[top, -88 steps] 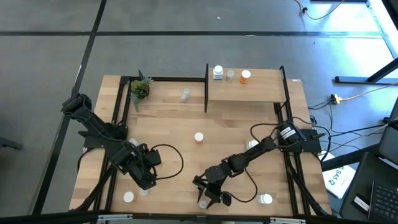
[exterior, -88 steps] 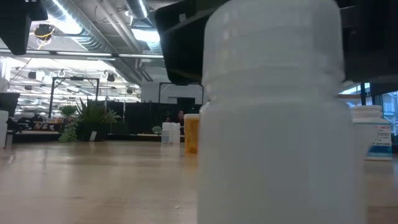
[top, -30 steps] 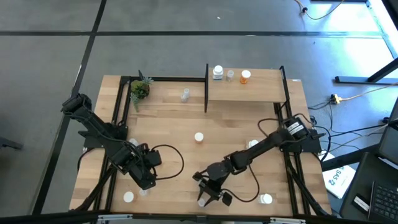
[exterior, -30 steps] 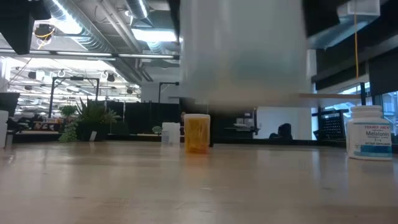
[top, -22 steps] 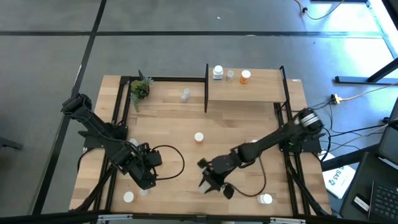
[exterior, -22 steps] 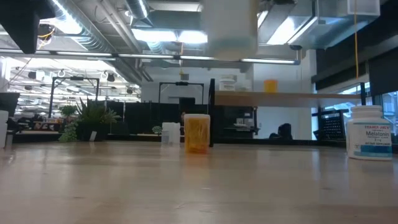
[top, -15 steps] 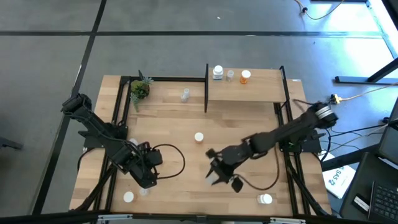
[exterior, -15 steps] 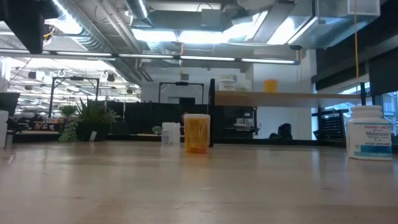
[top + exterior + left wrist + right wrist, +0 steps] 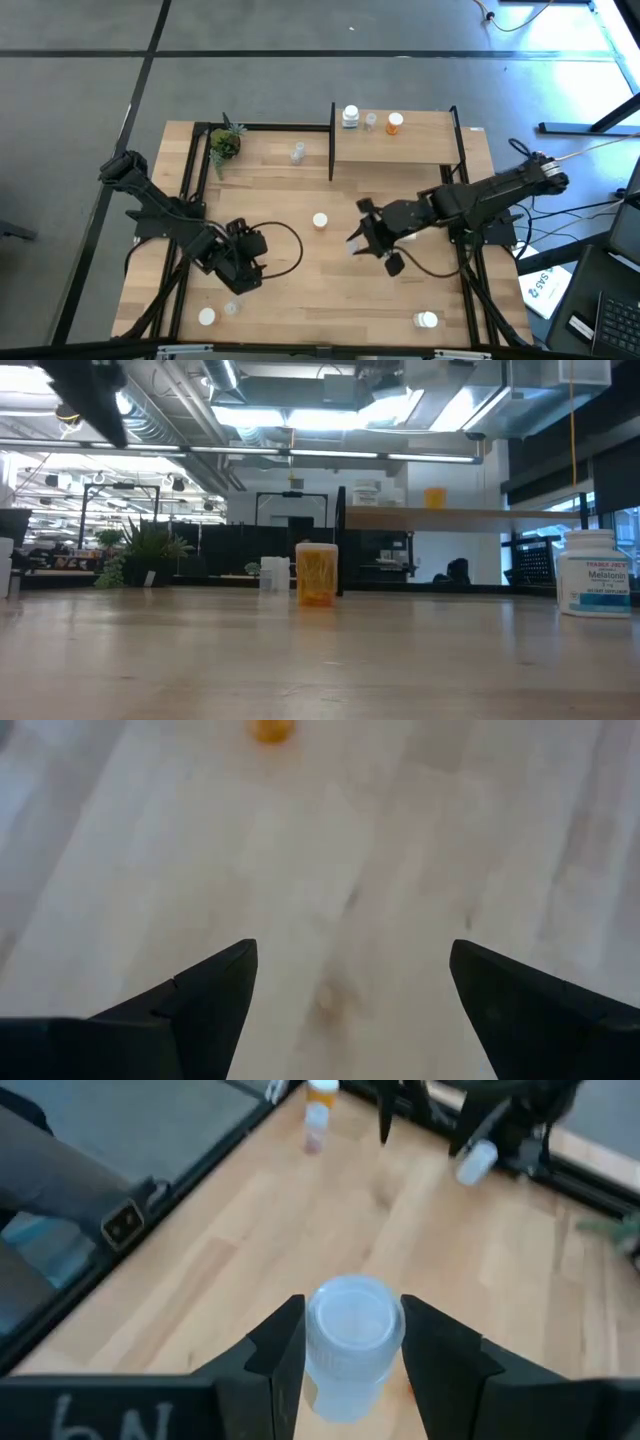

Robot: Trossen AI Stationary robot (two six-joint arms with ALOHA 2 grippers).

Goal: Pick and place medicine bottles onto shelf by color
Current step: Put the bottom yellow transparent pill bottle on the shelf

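Observation:
My right gripper (image 9: 362, 237) hangs above the middle of the table, in front of the shelf (image 9: 420, 150), shut on a pale translucent medicine bottle (image 9: 350, 1342). The shelf carries a white (image 9: 350, 117), a clear (image 9: 370, 121) and an orange bottle (image 9: 395, 123), all standing upright. My left gripper (image 9: 246, 264) is open over bare wood at the near left, with nothing between its fingers (image 9: 200, 1005). More bottles stand on the table: a clear one (image 9: 298, 152), a white-capped one (image 9: 320, 220), and an orange one (image 9: 317, 574). My right gripper pinches the bottle between its two fingers (image 9: 278, 1348), one on each side of the bottle's upper part (image 9: 318, 1342), just below the round cap (image 9: 352, 1312). The fingers slant downward from the table's right side. The bottle is lifted clear of the table.
A small green plant (image 9: 224, 143) stands at the far left corner. Bottles stand near the front edge at the left (image 9: 206, 316) and the right (image 9: 427, 320), and a labelled white one (image 9: 594, 572) shows in the low view. Black posts (image 9: 332, 140) edge the shelf.
My right gripper has lifted the bottle off the table near the front edge. It has carried it up and toward the far right, toward the shelf, tipping its fingers from steeply down to a shallower slant. It stays shut on the bottle. My left gripper has turned slightly and shifted a little toward the far side.

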